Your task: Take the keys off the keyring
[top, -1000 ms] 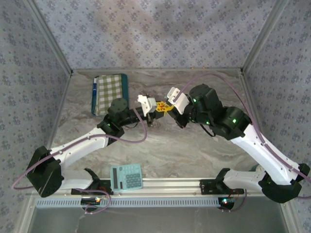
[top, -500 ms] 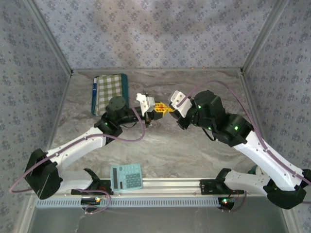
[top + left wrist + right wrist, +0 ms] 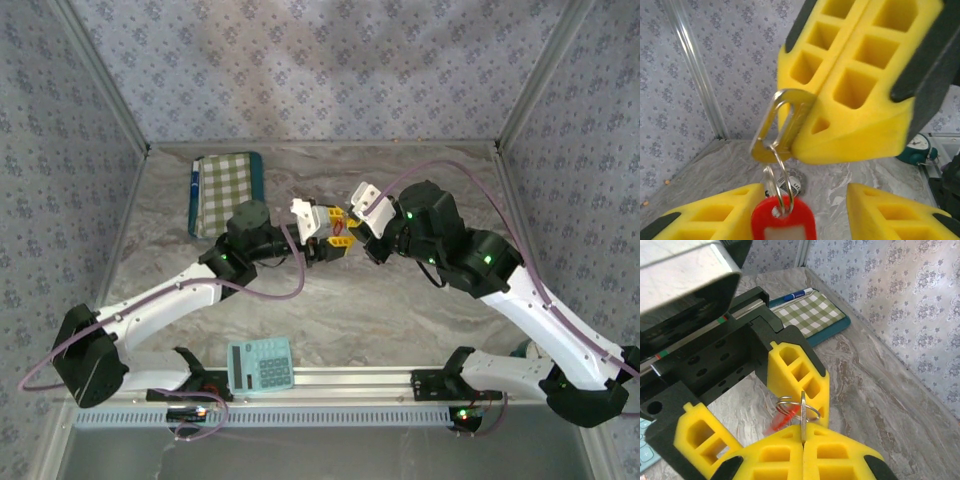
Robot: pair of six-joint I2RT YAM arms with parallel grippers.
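Observation:
My right gripper [image 3: 802,434] is shut on a flat metal key [image 3: 803,410], pinched edge-on between its yellow fingers [image 3: 860,90]. The wire keyring [image 3: 780,185] passes through the slot in the key's head [image 3: 782,125]. From the ring hangs a red oblong tag [image 3: 782,222]. My left gripper [image 3: 805,200] is open, its fingers [image 3: 800,375] standing on either side of the tag and ring without touching them. Seen from above, both grippers [image 3: 335,232] [image 3: 352,222] meet tip to tip above the middle of the table.
A green checked cloth case [image 3: 225,192] with a blue pen [image 3: 195,190] lies at the back left. A teal calculator [image 3: 260,363] rests by the near rail. A small teal clock [image 3: 917,150] sits behind the right arm. Patterned walls close in three sides.
My left gripper has opened from shut and let go of the ring and tag. The right gripper has stayed shut on the key. Both arms have shifted only slightly.

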